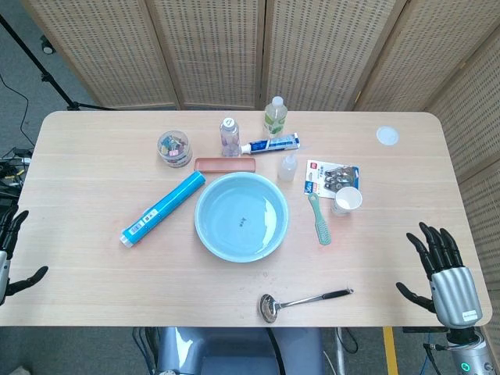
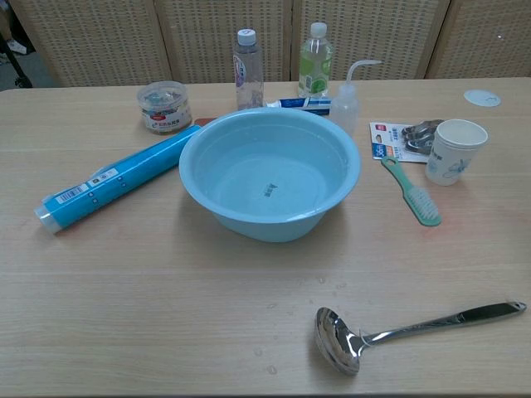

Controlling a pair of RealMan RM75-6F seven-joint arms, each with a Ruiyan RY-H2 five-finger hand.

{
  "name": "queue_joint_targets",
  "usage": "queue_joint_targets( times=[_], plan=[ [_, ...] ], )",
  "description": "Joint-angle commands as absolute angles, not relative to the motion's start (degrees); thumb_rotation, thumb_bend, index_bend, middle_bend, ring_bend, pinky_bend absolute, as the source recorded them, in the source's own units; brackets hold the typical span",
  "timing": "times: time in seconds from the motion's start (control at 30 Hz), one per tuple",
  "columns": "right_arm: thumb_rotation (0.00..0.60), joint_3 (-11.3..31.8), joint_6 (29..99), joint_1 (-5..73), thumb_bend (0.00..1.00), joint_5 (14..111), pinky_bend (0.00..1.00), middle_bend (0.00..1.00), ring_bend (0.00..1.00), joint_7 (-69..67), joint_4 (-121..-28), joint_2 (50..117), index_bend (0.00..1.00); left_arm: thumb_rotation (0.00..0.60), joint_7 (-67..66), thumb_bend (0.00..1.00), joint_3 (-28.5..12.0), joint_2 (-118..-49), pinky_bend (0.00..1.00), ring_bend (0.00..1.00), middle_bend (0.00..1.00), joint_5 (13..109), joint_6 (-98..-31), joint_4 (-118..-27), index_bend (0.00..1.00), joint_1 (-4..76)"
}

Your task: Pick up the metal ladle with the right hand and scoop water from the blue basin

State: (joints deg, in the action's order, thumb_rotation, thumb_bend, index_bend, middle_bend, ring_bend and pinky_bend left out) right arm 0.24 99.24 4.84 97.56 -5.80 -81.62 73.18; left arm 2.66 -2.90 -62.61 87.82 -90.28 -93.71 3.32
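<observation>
The metal ladle (image 1: 301, 301) lies flat near the table's front edge, bowl to the left and dark-tipped handle pointing right; the chest view shows the ladle (image 2: 398, 332) in front of the basin. The blue basin (image 1: 241, 216) sits mid-table with water in it, and the chest view has the basin (image 2: 270, 172) at its centre. My right hand (image 1: 441, 269) hovers at the table's right front corner, fingers spread, holding nothing, well right of the ladle handle. My left hand (image 1: 11, 250) shows at the left edge, fingers apart and empty. Neither hand appears in the chest view.
A blue foil roll (image 1: 162, 208) lies left of the basin. A green brush (image 1: 319, 219), paper cup (image 1: 346, 201) and clip pack (image 1: 331, 177) sit to its right. Bottles (image 1: 274, 117), toothpaste (image 1: 270, 144), a jar (image 1: 174, 148) and a red tray (image 1: 225, 165) stand behind it.
</observation>
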Motion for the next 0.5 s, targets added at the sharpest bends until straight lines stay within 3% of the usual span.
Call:
queue_joint_targets(
  times=[0.03, 0.43, 0.5],
  plan=[
    [0.600, 0.6, 98.7, 4.8, 0.00, 97.1, 0.00, 0.00, 0.00, -5.7, -81.5, 72.9, 0.10, 0.600, 2.8, 0.15, -3.0, -62.6, 0.00, 0.00, 0.00, 87.6, -90.1, -93.7, 0.00, 3.3],
    [0.600, -1.5, 95.9, 5.7, 0.00, 100.4, 0.00, 0.00, 0.00, -5.5, -83.6, 71.7, 0.09, 0.600, 3.0, 0.15, -3.3, -62.5, 0.00, 0.00, 0.00, 87.4, -90.2, -93.6, 0.00, 3.3],
    [0.600, -1.8, 94.6, 6.5, 0.00, 101.4, 0.00, 0.04, 0.00, -4.5, -84.9, 71.1, 0.11, 0.600, 3.2, 0.15, -3.4, -62.5, 0.00, 0.00, 0.00, 87.0, -89.7, -93.3, 0.00, 3.4]
  ],
)
